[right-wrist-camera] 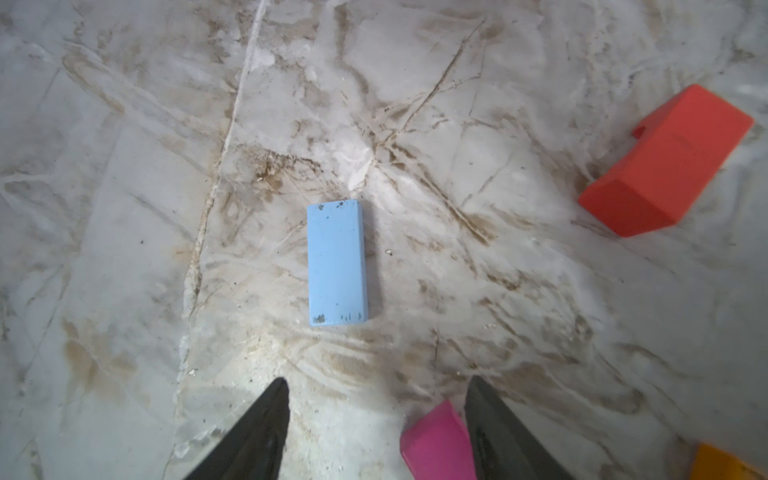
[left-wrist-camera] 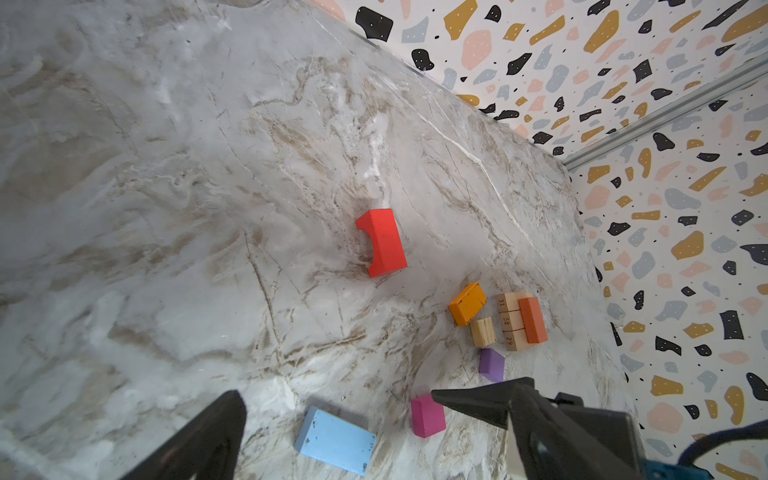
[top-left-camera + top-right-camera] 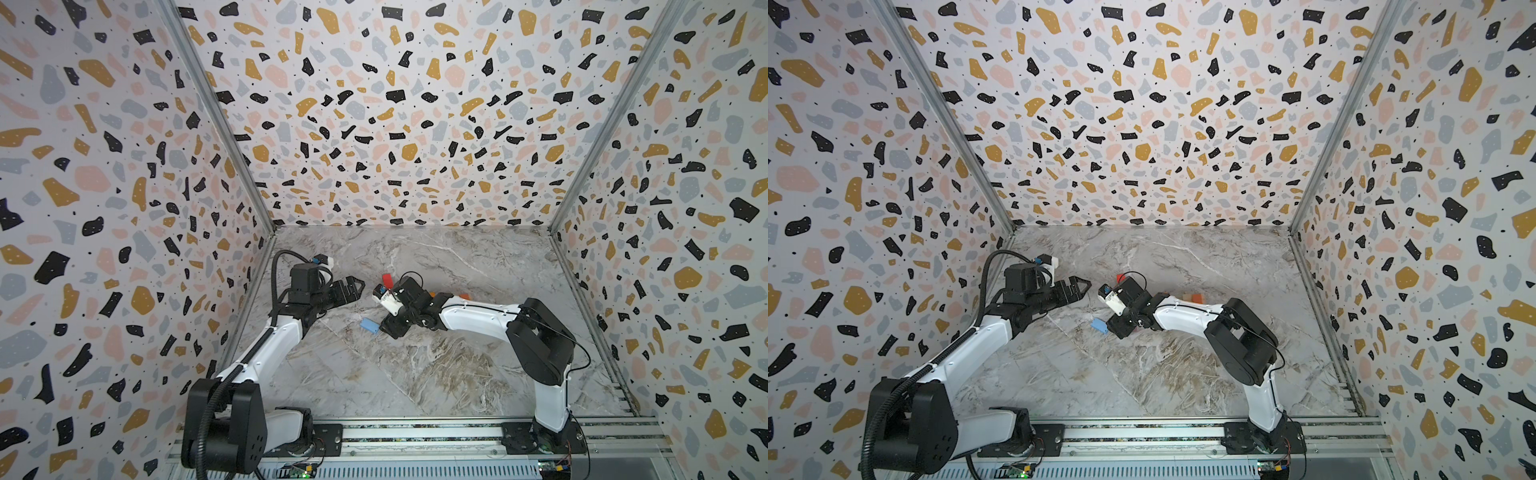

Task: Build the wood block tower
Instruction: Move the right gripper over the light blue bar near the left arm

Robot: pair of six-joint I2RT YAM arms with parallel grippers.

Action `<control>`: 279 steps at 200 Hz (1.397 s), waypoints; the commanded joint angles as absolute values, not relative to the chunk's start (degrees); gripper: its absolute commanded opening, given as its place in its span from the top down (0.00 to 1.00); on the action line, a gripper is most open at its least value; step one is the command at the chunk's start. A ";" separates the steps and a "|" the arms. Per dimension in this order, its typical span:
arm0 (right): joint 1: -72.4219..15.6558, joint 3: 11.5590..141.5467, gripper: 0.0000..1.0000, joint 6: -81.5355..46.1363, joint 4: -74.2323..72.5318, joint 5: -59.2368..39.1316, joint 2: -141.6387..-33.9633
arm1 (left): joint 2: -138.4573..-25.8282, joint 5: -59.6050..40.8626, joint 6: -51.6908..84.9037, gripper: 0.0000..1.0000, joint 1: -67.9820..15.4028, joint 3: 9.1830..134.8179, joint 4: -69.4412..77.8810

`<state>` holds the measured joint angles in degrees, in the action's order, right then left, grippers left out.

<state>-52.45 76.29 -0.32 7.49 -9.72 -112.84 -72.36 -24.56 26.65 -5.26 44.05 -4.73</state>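
left gripper: jaws spread wide with nothing between them; it hangs above the marble table, clear of every block.
right gripper: tipped down toward the table, jaws partly apart, clamped on nothing.
magenta block: on the table, partly covered from view by 1 of the right gripper's fingers; whether it touches that finger cannot be told.
light blue block: lies flat on the table just ahead of the right gripper's fingertips, apart from them.
red arch block: lies on the table alone, well apart from the other blocks.
tan bars: 3 of them, numbered 31, 58 and 29, side by side and touching.
orange-red bar: lies across those 3 tan bars, touching them.
orange block: on the table just beside the tan bars.
tan cube: close against the orange block and just beside the tan bars.
purple block: on the table between the tan cube and the magenta block.
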 commanded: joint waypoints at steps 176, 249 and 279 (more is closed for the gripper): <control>-57.21 80.57 0.51 0.65 0.69 -4.88 -120.20 | -71.18 -24.44 26.81 0.00 -4.66 44.10 -3.96; -57.23 80.17 0.58 0.04 0.88 -2.87 -120.66 | -71.24 -24.64 26.83 0.00 -4.66 44.03 -3.78; -57.28 80.13 0.58 -0.10 0.92 -2.63 -120.94 | -71.27 -24.74 26.81 0.00 -4.66 44.03 -3.61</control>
<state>-57.01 79.15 0.49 0.80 -3.53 -120.70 -72.34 -24.53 26.65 -4.93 44.05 -4.75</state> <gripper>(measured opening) 0.423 0.999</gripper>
